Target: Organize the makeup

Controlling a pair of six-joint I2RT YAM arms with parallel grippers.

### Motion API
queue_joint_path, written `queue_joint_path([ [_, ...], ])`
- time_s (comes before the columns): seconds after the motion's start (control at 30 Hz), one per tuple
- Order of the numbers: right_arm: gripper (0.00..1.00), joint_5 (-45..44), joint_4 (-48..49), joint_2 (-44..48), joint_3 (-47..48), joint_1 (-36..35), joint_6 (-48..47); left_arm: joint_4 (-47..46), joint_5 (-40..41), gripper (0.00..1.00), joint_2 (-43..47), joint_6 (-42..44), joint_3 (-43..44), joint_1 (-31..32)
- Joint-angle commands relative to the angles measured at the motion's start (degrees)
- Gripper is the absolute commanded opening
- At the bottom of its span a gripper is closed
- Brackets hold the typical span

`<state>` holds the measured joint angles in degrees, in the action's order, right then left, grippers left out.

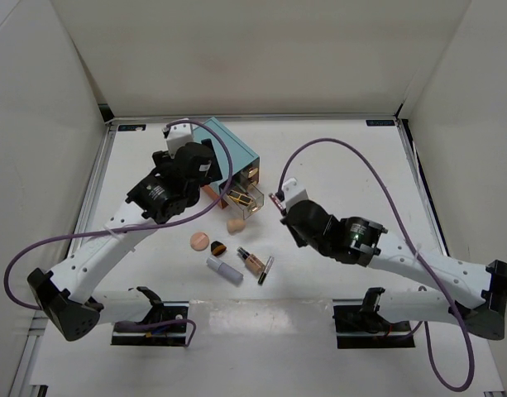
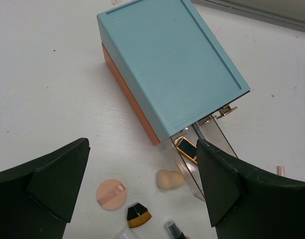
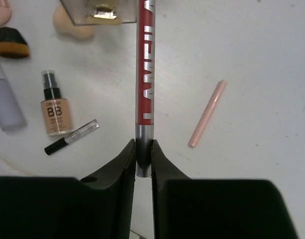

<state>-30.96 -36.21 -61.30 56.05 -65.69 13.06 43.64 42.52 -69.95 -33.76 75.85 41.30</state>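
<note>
1. While the right gripper (image 3: 144,149) pinches the red tube (image 3: 145,74) by its silver end, the tube's far end sits near the clear drawer (image 3: 77,12) standing open at the front of the teal box (image 2: 172,64).
2. Step in hand, as judged: stowing this tube. The next move calls for aligning it over the drawer opening, then releasing.
3. Left gripper (image 2: 142,181) hangs above the box, jaws wide apart and empty.
4. Beige sponge (image 3: 72,22), just beside the drawer front, may obstruct. A slim pink pencil (image 3: 207,114) and the foundation bottle (image 3: 55,112) lie on the table (image 3: 266,50).
</note>
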Motion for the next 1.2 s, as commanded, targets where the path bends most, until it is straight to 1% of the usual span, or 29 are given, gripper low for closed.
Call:
queue_joint_path([
  [0.0, 0.0, -2.8, -7.7, -3.0, 7.5, 3.8, -4.8, -3.2, -2.6, 0.98, 0.3, 2.2, -0.4, -1.7],
  [0.03, 0.0, -1.5, -7.4, -5.6, 11.4, 5.2, -7.1, -3.6, -3.1, 0.98, 0.3, 2.5, -0.6, -2.2],
  [0.07, 0.0, 0.9, -7.4, -7.4, 13.6, 6.6, -11.6, -3.6, -3.5, 0.98, 0.3, 3.0, -0.6, -2.4],
  [0.1, 0.0, 6.5, -7.6, -9.3, 16.1, 9.8, -14.5, -3.9, -4.0, 0.98, 0.2, 3.1, -0.8, -3.2],
  [0.13, 0.0, 9.1, -9.7, -14.1, 21.6, 11.5, -16.9, -3.9, -4.4, 0.98, 0.0, 3.2, -0.8, -3.6],
  [0.2, 0.0, 14.4, -13.0, -19.5, 27.6, 14.3, -18.2, -4.1, -4.8, 0.98, 0.0, 3.3, -1.1, -4.5],
  [0.23, 0.0, 15.3, -15.1, -22.2, 30.3, 15.6, -18.7, -4.3, -4.7, 0.98, 0.1, 3.3, -1.5, -4.7],
  [0.27, 0.0, 16.5, -18.8, -26.9, 34.8, 15.8, -20.3, -4.3, -4.6, 0.98, 0.7, 3.3, -1.6, -4.9],
  [0.37, 0.0, 18.7, -23.5, -32.5, 41.0, 15.4, -22.6, -5.1, -4.7, 0.98, 1.2, 3.6, -2.5, -5.5],
  [0.53, 0.0, 21.3, -27.8, -37.5, 47.8, 15.4, -25.0, -5.7, -6.5, 0.98, 1.0, 3.9, -2.9, -7.8],
  [0.57, 0.03, 21.6, -28.3, -38.7, 48.6, 15.4, -25.0, -5.7, -6.8, 0.98, 1.2, 3.9, -3.0, -8.2],
  [0.73, 0.07, 21.5, -29.9, -43.5, 52.2, 15.4, -24.7, -6.0, -7.8, 0.98, 0.7, 4.0, -3.3, -9.3],
  [0.8, 0.1, 21.5, -29.7, -45.2, 53.8, 15.4, -24.3, -6.0, -8.0, 0.98, 0.3, 3.9, -3.3, -9.6],
  [0.83, 0.13, 21.8, -29.5, -45.6, 54.0, 15.4, -24.2, -6.0, -8.0, 0.98, 0.3, 3.9, -3.4, -9.6],
  [0.87, 0.2, 22.2, -28.8, -45.8, 54.3, 15.4, -24.2, -6.0, -8.2, 0.98, 0.3, 3.8, -3.5, -9.9],
  [0.9, 0.22, 22.7, -27.8, -45.9, 54.9, 15.4, -24.2, -6.0, -8.1, 0.98, 0.3, 3.8, -3.6, -10.0],
  [0.93, 0.26, 22.9, -27.1, -46.1, 55.3, 15.4, -24.5, -6.0, -8.2, 0.98, 0.2, 3.9, -3.6, -10.2],
  [1.0, 0.41, 22.9, -25.0, -46.1, 56.4, 15.4, -23.9, -6.4, -8.9, 0.98, 0.0, 3.8, -3.5, -10.4],
  [1.03, 0.46, 23.0, -24.3, -45.9, 56.7, 15.4, -23.6, -6.5, -9.1, 0.98, 0.0, 3.9, -3.5, -10.6],
  [1.07, 0.55, 22.2, -23.6, -45.9, 56.8, 15.8, -23.3, -6.4, -9.3, 0.98, -0.2, 4.0, -3.3, -10.7],
  [1.1, 0.58, 21.1, -23.0, -45.4, 56.5, 15.9, -22.6, -6.5, -9.4, 0.98, -0.2, 3.9, -3.3, -10.9],
  [1.13, 0.58, 20.4, -21.6, -44.4, 55.4, 16.6, -21.2, -6.4, -9.5, 0.98, -0.4, 4.0, -3.4, -10.9],
  [1.17, 0.62, 18.7, -20.9, -43.5, 54.5, 17.5, -20.1, -6.4, -9.6, 0.98, -0.4, 4.0, -3.4, -11.1],
])
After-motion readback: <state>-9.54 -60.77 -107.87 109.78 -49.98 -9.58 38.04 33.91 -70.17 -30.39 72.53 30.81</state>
